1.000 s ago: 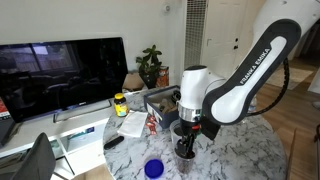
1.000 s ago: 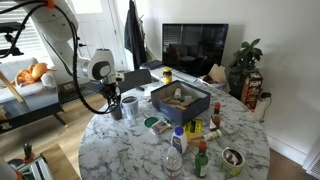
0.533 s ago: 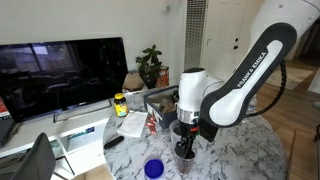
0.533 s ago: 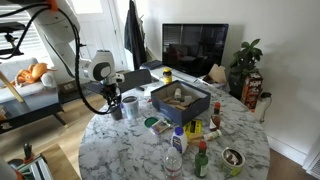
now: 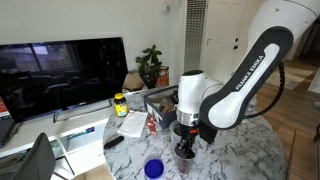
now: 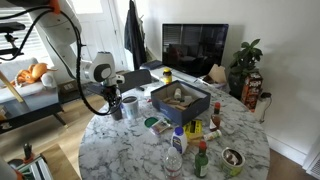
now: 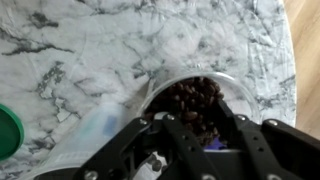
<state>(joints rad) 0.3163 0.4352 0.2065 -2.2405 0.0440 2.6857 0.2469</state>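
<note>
Clamped or loose, I cannot tell: my gripper (image 7: pixel 192 128) hangs straight over a glass (image 7: pixel 196 92) holding dark brown pieces. My fingers (image 7: pixel 245 135) are both inside its rim, but the wrist view blurs the spot where pad would meet wall. What the pieces are is too soft to make out. Both exterior views show the same thing from the side: my gripper (image 5: pixel 186 133) sits low on the glass (image 5: pixel 186 150), near the edge of the marble table (image 5: pixel 240 150), with my own arm covering only part of the tabletop behind. At the left edge of the wrist view a green round thing (image 7: pixel 6 130) is cut off by the frame, so only a slice shows. A little farther along the table, in an exterior view, a second cup (image 6: pixel 130 104) stands just beside the glass (image 6: pixel 116 109). Beyond it lies a dark box (image 6: pixel 180 100) whose contents I cannot read, and small bottles (image 6: pixel 200 160) crowd the near edge. Farthest back are a dark television (image 6: pixel 195 45) and a potted plant (image 6: pixel 243 60).
</note>
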